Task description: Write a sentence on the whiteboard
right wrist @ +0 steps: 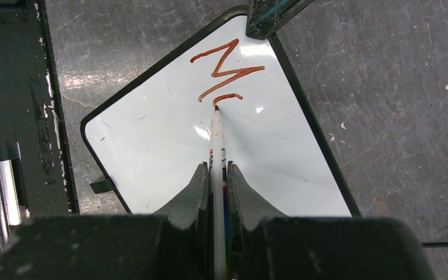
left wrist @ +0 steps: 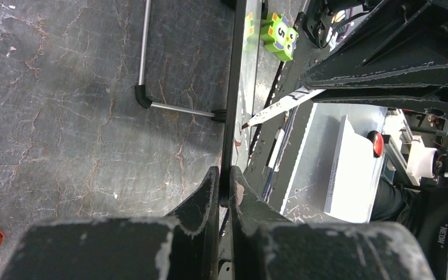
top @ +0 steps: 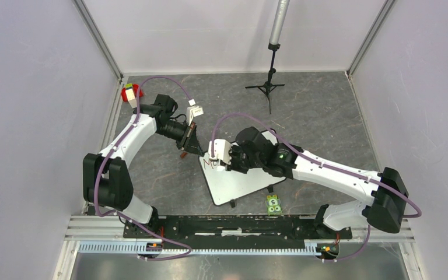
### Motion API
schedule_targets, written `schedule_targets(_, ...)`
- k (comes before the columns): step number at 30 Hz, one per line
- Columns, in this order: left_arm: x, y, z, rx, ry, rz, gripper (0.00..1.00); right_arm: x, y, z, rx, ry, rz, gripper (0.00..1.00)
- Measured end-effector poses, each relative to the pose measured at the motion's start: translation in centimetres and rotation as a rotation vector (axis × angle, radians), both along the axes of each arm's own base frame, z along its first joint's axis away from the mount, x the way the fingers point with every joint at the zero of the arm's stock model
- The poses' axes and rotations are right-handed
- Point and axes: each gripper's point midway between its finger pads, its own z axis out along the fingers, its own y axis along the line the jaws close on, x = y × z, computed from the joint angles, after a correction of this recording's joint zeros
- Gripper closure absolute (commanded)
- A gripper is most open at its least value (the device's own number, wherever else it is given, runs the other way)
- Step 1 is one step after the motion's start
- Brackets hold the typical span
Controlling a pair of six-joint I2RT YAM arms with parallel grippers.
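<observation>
Step in hand: writing. sentence (right wrist: pixel 224 70) barely begun, large M plus short curl, at whiteboard (right wrist: pixel 151 157) corner nearest left gripper (left wrist: pixel 224 175)
Do well: light even tip pressure, small strokes, board pinned against sliding
Right gripper (right wrist: pixel 217 172) fingers clamped on marker (right wrist: pixel 216 137), tip touching board
Left gripper fingers pinched on whiteboard rim
Board propped up on table (top: pixel 326 116) between arms

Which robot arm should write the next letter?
The right. The right gripper is shut on the marker, whose tip touches the whiteboard beside the started sentence. The left gripper only pinches the whiteboard's rim and holds no pen.
</observation>
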Motion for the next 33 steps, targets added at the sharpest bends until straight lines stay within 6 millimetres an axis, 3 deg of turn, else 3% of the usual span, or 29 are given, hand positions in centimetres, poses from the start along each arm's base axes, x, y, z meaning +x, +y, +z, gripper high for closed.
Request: schedule_targets(33, 0.0, 0.0, -0.1, 0.005, -0.003, 0.000, 0.98, 1.3, 0.4, 1.3, 0.004, -0.048, -0.047, 1.00)
